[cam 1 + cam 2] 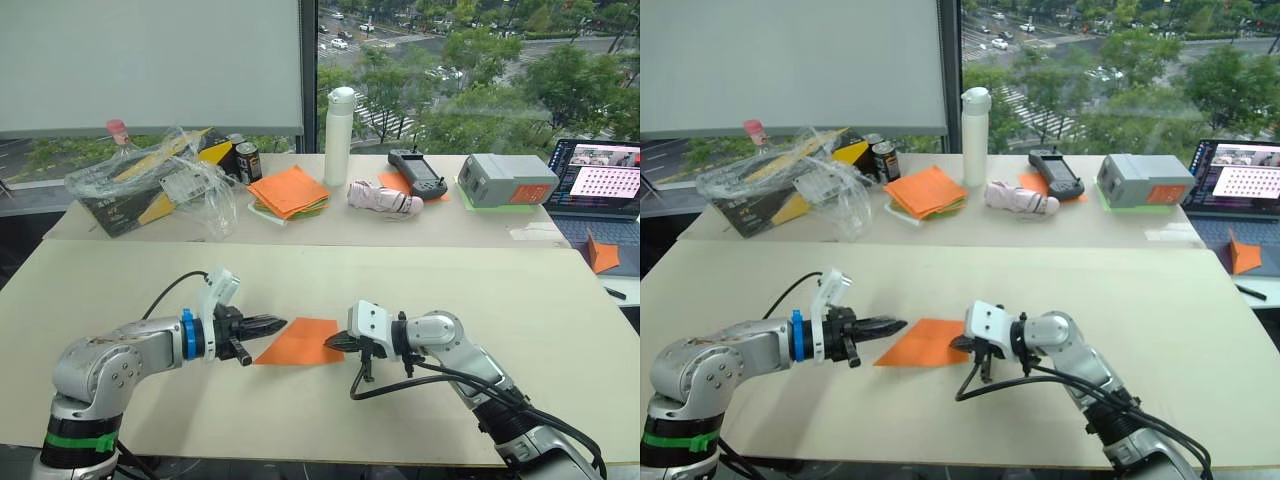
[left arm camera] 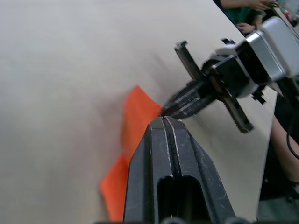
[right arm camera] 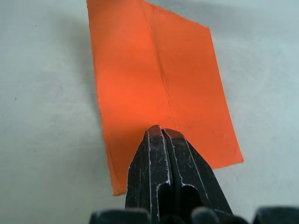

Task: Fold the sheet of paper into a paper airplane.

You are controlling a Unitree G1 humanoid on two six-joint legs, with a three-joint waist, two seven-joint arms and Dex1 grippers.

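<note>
1 claw on the thin bright-orange sheet of paper
I see left claw and right claw, both pressed together, only the right one's tips touching its edge on the pale bench.

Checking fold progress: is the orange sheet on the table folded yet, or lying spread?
Partly folded: the sheet of paper lies on the table, showing one crease down its middle and one folded-over corner.

the sheet of paper lies flat on the near table, the left gripper clear of it and right gripper touching its edge, fingers together.
</note>
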